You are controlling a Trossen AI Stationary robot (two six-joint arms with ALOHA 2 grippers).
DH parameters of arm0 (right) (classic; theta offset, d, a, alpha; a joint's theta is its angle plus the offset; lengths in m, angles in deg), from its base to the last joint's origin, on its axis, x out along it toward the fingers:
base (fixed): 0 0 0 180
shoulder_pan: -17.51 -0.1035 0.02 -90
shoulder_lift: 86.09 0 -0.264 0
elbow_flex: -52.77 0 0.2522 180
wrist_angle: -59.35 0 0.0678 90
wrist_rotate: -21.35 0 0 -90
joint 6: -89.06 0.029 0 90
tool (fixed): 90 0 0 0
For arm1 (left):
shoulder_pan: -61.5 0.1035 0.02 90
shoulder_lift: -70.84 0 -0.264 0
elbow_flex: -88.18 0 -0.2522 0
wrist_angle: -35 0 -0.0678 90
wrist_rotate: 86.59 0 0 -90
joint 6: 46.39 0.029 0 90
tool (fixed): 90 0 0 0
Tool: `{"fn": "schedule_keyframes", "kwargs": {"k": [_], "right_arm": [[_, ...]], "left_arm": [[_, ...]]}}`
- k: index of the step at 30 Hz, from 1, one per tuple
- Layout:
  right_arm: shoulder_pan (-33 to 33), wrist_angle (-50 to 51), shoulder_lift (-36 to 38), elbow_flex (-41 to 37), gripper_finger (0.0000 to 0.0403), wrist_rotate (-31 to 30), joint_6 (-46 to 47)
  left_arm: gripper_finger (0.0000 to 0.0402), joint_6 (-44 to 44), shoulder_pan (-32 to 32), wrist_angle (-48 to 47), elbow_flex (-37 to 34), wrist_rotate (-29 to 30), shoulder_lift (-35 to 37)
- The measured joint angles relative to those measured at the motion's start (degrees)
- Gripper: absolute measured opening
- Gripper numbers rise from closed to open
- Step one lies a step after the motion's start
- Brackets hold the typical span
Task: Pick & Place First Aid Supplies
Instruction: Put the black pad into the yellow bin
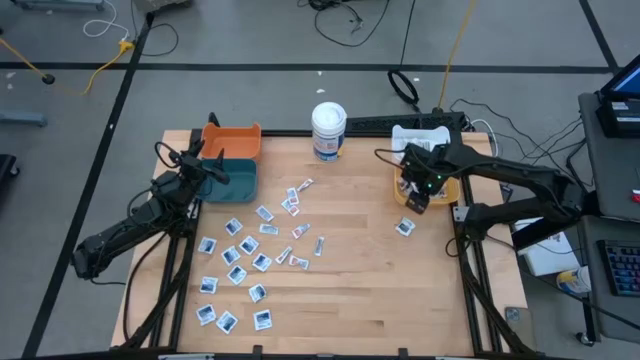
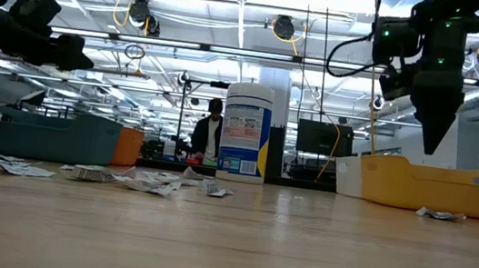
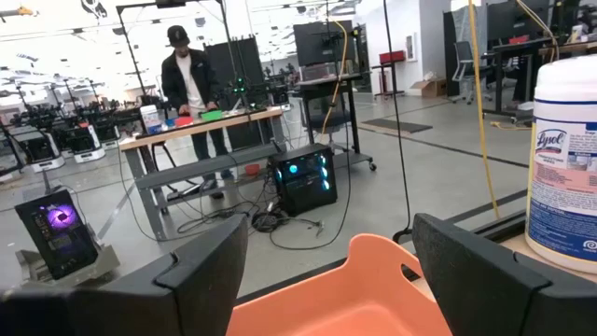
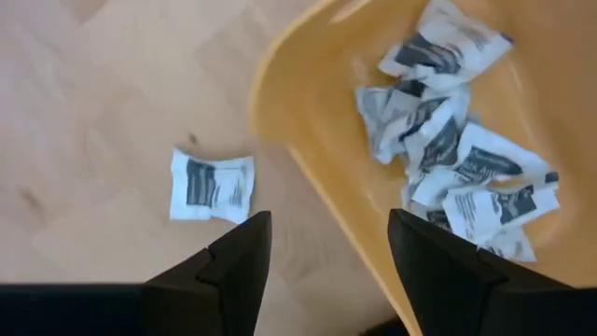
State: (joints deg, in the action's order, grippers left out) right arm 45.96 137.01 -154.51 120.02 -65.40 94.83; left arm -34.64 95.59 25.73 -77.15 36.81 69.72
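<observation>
Right gripper (image 1: 417, 197) hovers, jaws apart and empty, over the yellow bin's (image 1: 447, 190) rim at the table's right edge; one sachet (image 1: 404, 227) lies beside it. Loose packets (image 1: 247, 262) litter the left-middle. Left gripper (image 1: 208, 166), open, over the orange bin (image 1: 233, 140).

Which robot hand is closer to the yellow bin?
The right gripper hovers over the yellow bin, at its rim. The left gripper is far across the table, by the orange bin.
</observation>
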Motion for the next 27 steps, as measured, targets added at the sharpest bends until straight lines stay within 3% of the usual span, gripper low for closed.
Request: {"fn": "schedule_keyframes", "kwargs": {"k": [16, 27], "right_arm": [[-18.24, -0.5, -0.41, -0.16, 0.0208, -0.04, 7.22], [-25.35, -12.24, -3.76, -10.56, 0.0208, -0.28, 12.22]], "left_arm": [[0.0308, 0.0, 0.02, 0.0, 0.0, 0.0, 0.02], [0.0308, 0.0, 0.02, 0.0, 0.0, 0.0, 0.02]]}}
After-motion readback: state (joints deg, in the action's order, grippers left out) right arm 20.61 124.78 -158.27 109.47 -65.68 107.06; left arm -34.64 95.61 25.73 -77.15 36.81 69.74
